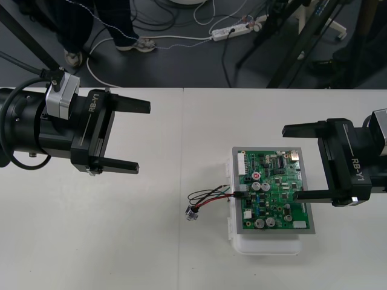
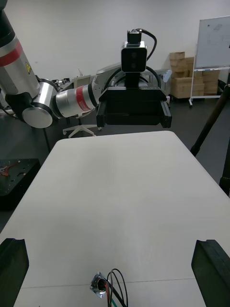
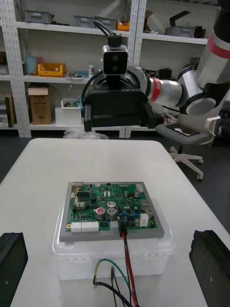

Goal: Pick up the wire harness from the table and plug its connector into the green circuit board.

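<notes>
The green circuit board [image 1: 272, 190] sits on its white base [image 1: 269, 244] right of the table's middle. The harness's black plug [image 1: 240, 194] is seated at the board's left edge; in the left wrist view the plug [image 3: 122, 225] stands in the board with red and black wires [image 3: 128, 268] trailing off it. The wires [image 1: 208, 196] loop left to the round metal socket [image 1: 192, 212], which lies on the table. My left gripper [image 1: 144, 137] is open at the left, well clear of the harness. My right gripper [image 1: 290, 163] is open, its fingers above the board's right edge, holding nothing.
In the right wrist view the socket [image 2: 99, 283] and wires [image 2: 116, 288] lie between my right fingers [image 2: 12, 268], with the left gripper [image 2: 134, 108] facing across the table. In the left wrist view, the right gripper [image 3: 117, 108] stands beyond the board [image 3: 112, 208].
</notes>
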Controlling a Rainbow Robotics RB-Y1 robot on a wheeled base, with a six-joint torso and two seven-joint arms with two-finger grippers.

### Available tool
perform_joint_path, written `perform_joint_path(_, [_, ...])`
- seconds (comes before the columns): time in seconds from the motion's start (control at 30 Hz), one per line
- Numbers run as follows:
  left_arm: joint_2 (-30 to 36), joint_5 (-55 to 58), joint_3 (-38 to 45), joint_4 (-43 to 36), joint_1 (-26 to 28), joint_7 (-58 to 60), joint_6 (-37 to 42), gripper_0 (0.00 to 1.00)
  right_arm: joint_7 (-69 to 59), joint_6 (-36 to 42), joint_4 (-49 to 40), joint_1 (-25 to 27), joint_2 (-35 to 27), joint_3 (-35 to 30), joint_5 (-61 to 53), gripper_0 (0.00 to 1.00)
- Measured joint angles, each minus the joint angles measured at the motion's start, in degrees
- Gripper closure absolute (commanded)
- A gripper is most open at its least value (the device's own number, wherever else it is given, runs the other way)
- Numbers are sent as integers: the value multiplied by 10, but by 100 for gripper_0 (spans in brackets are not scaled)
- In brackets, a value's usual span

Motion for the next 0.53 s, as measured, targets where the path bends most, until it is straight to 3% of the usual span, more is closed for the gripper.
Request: perform_joint_path(0.53, [0,0,0,0,0,0,0,0,0,0,0,0,0,0,0,0])
